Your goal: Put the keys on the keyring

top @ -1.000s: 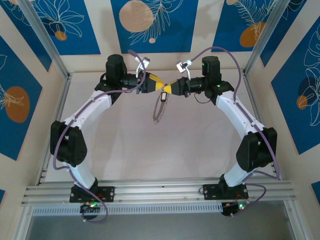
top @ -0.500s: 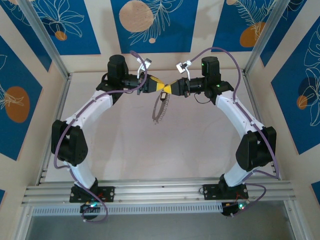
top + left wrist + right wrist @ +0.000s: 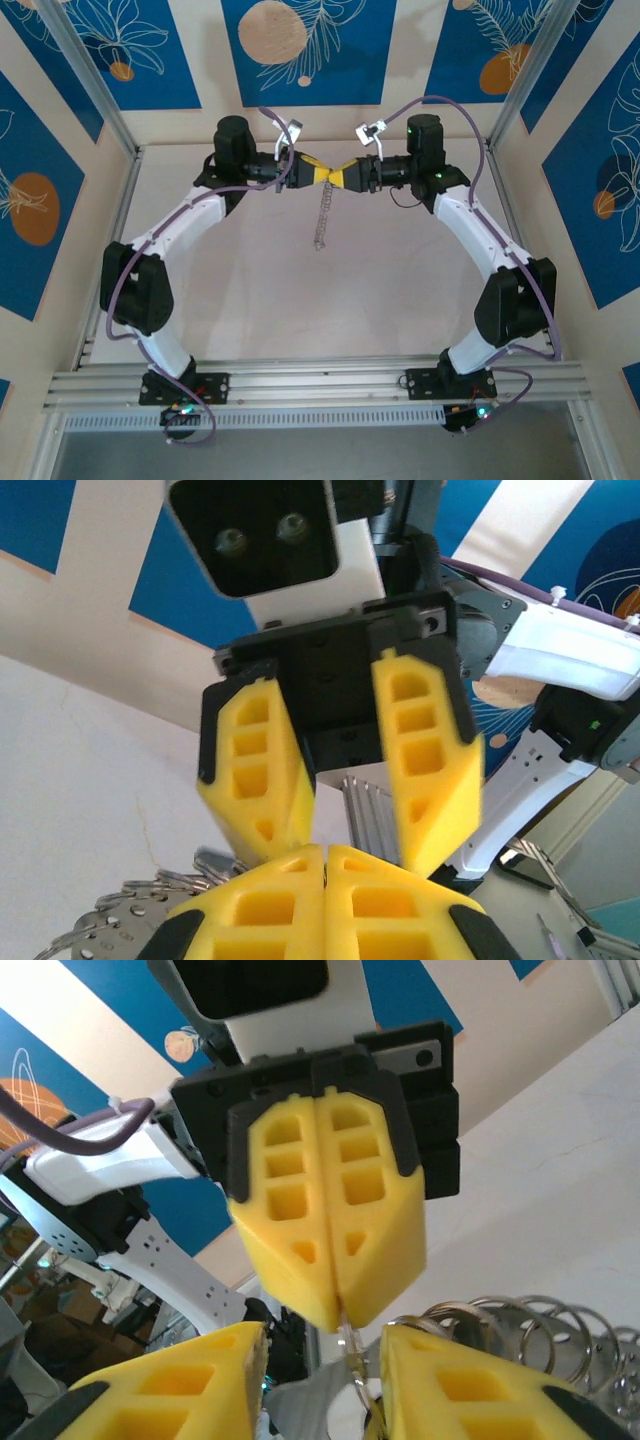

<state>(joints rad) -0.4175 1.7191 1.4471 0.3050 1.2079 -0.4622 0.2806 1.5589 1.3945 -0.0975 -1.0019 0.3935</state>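
Observation:
The two grippers meet tip to tip above the far middle of the table. My left gripper (image 3: 323, 175) is shut; in the right wrist view its pads (image 3: 300, 1260) pinch a thin metal wire of the keyring (image 3: 520, 1325). From there the silvery beaded keyring (image 3: 320, 220) hangs straight down, edge-on. My right gripper (image 3: 335, 179) is open, its fingers (image 3: 470, 1385) standing either side of the left tips and the wire. In the left wrist view my left gripper (image 3: 326, 858) is pressed shut, with keyring coils (image 3: 120, 910) at lower left. The keys are hidden.
Aluminium frame posts (image 3: 90, 80) and blue patterned panels (image 3: 300, 50) wall the table at back and sides. Purple cables (image 3: 440, 100) arch over both wrists. The arm bases sit on the near rail (image 3: 320, 380).
The keyring, seen earlier as an open loop slanting left, now hangs narrow and straight. The small dark tag near the tips no longer shows. Both grippers have hardly moved.

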